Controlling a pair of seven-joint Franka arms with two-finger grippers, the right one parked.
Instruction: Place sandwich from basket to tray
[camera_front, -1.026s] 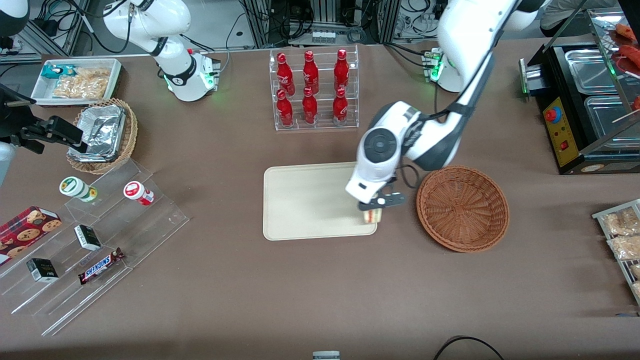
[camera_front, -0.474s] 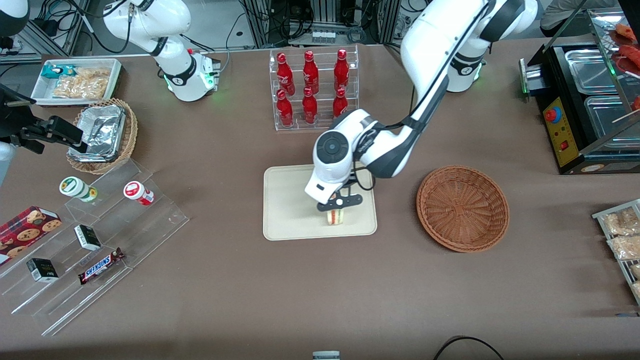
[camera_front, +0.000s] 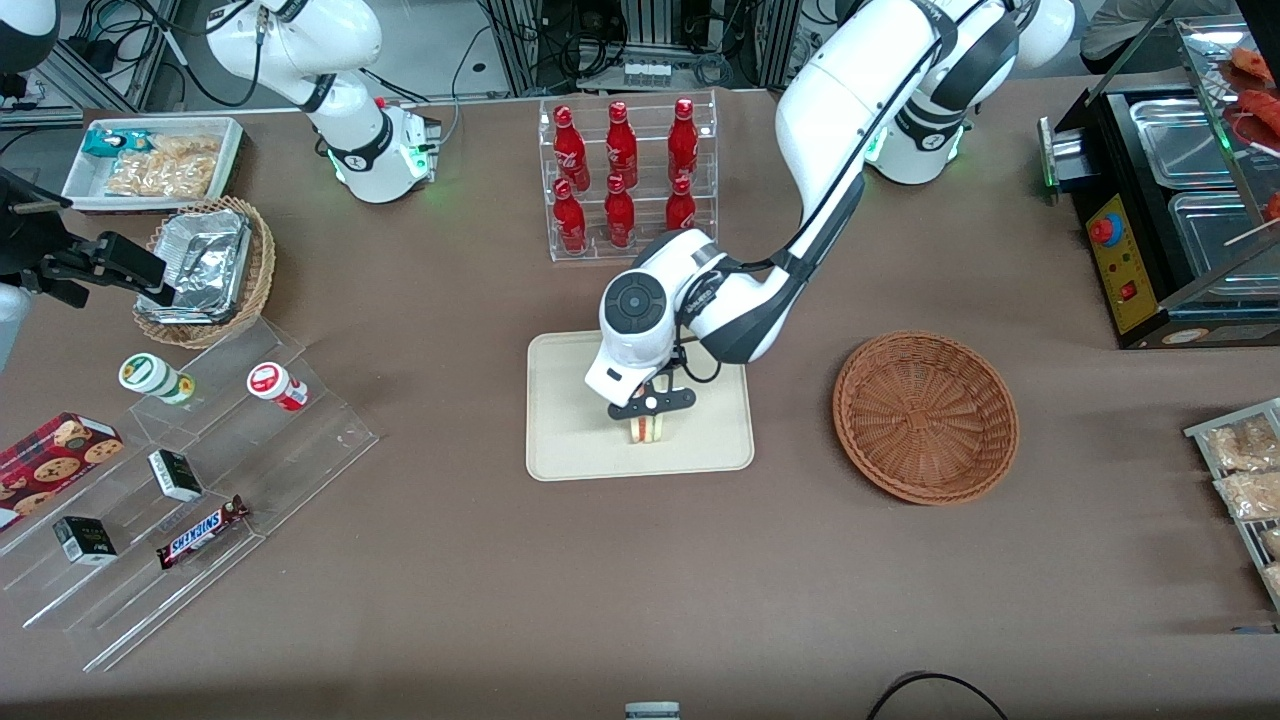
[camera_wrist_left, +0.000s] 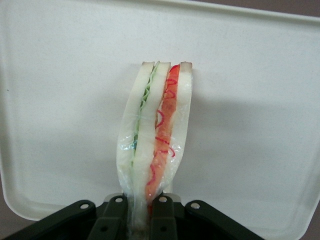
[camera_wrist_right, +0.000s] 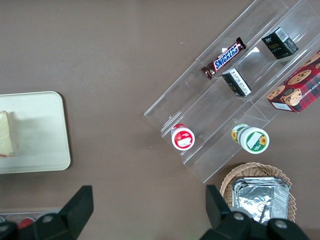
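The gripper (camera_front: 648, 415) is pinching the sandwich (camera_front: 647, 430) between its two fingers (camera_wrist_left: 116, 220), holding it over the middle of the tray (camera_front: 570, 440). The basket (camera_front: 926, 416) is sitting beside the tray.

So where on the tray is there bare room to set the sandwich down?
The gripper holds the sandwich over the tray. The tray is bare all around the sandwich, widest toward the parked arm's end. The basket beside it is empty.

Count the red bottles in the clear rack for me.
6: three on the rack's upper tier, three on its lower tier, farther from the camera than the tray, where the gripper holds the sandwich.
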